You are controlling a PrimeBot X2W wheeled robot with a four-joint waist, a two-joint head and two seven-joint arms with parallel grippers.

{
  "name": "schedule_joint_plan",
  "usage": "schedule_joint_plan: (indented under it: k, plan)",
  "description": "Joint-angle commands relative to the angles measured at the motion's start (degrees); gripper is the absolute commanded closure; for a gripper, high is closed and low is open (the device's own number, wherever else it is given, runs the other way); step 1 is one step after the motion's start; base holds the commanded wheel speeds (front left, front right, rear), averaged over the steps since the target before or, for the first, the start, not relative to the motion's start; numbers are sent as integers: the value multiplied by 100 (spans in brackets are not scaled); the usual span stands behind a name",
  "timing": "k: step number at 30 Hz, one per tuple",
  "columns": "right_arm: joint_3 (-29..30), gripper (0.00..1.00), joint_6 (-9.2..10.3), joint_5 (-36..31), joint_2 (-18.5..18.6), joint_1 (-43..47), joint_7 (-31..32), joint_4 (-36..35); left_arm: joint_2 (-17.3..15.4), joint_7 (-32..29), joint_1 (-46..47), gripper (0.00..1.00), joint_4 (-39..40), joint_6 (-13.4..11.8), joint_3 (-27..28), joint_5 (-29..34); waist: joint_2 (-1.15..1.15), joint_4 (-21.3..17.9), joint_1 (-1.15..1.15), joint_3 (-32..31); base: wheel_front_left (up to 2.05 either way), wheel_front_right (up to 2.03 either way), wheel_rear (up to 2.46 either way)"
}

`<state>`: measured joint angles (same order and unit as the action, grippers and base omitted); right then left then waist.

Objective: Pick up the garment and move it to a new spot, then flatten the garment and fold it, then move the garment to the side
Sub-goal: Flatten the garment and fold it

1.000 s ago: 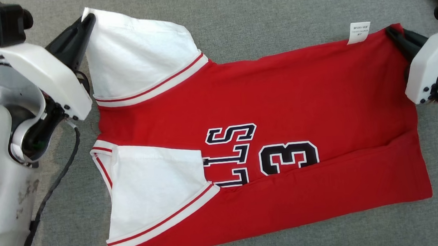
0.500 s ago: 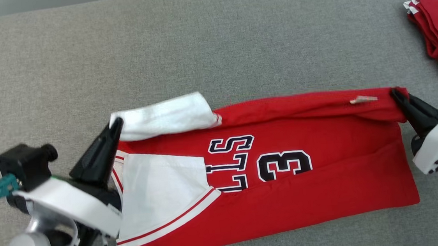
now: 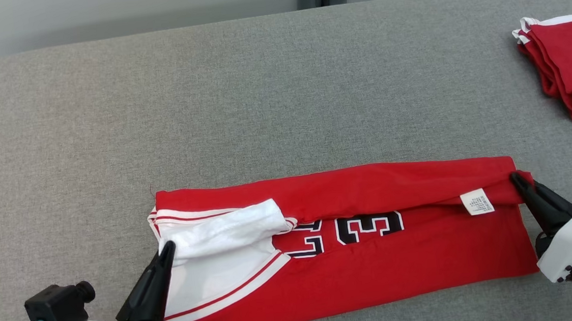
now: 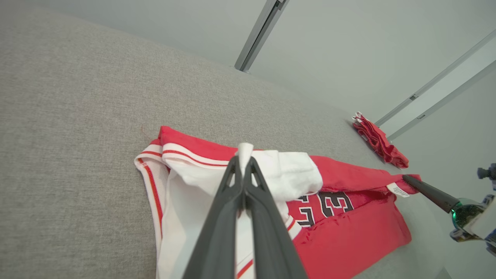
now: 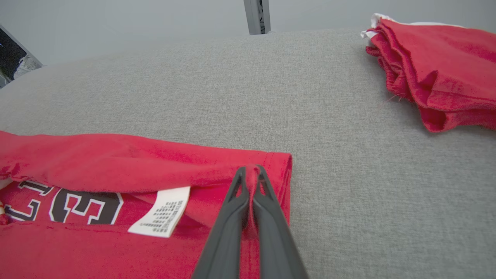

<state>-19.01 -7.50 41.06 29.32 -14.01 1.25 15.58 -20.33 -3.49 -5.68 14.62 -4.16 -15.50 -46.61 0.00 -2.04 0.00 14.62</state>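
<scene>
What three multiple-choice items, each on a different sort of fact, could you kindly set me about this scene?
1. Where on the grey fabric tabletop lies the stack of folded red garments?
A. far left B. far right C. centre
2. What colour is the sleeve of the red cloth jersey that the left jaws grip?
A. black B. green C. white
3. The right jaws are:
A. shut on the jersey's corner B. open above it C. resting on the stack
Answers: 1 B, the head view shows it at the far right; 2 C, white cloth pokes out between those jaws; 3 A, red cloth is pinched between them.
</scene>
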Motion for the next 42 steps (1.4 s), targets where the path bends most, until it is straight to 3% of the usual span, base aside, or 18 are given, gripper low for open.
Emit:
schedule_joint_plan:
  k: [1,2,4,5,6,7,8,15,23,30,36,42]
  plan:
    - [42,100,0,-71,-31,111,13,-18,10,13,-76,100,-69,43,-17,-45,0,0,0,-44,0,0,0]
    - [69,100,1,-123,-68,148,-8,-16,28,32,-111,100,-133,64,-35,-65,0,-1,0,-72,0,0,0]
    - [138,61,1,-177,-150,233,-76,46,51,73,-180,100,-273,116,-73,-105,0,-1,0,-133,0,0,0]
    - [182,48,1,-200,-196,280,-111,78,92,110,-203,91,-342,140,-76,-139,0,3,0,-165,0,0,0]
    - [216,22,0,-213,-246,341,-149,105,120,155,-228,60,-401,164,-68,-163,0,6,0,-200,0,0,0]
    - [216,22,0,-213,-246,341,-149,105,120,155,-228,60,-401,164,-68,-163,0,6,0,-200,0,0,0]
    - [253,0,0,-213,-289,404,-189,116,131,199,-267,2,-440,197,-77,-172,0,8,0,-230,0,0,0]
    - [483,0,0,-181,-424,909,-454,56,114,288,-764,0,-491,457,-156,-402,0,-3,0,-439,0,0,0]
    - [948,0,0,-224,-513,1296,-602,-27,144,616,-812,0,-568,238,63,-262,0,-22,0,-627,0,0,0]
    - [1134,0,0,-464,-753,997,-447,129,352,1134,-261,0,-881,49,-41,346,0,-49,0,-739,0,0,0]
    - [1200,0,0,-855,-986,511,-140,702,674,1575,121,0,-1358,-90,-147,718,0,-16,0,-809,0,0,0]
    - [1158,0,0,-1177,-1120,112,168,1469,828,1703,296,0,-1713,9,-251,835,0,109,0,-774,0,0,0]
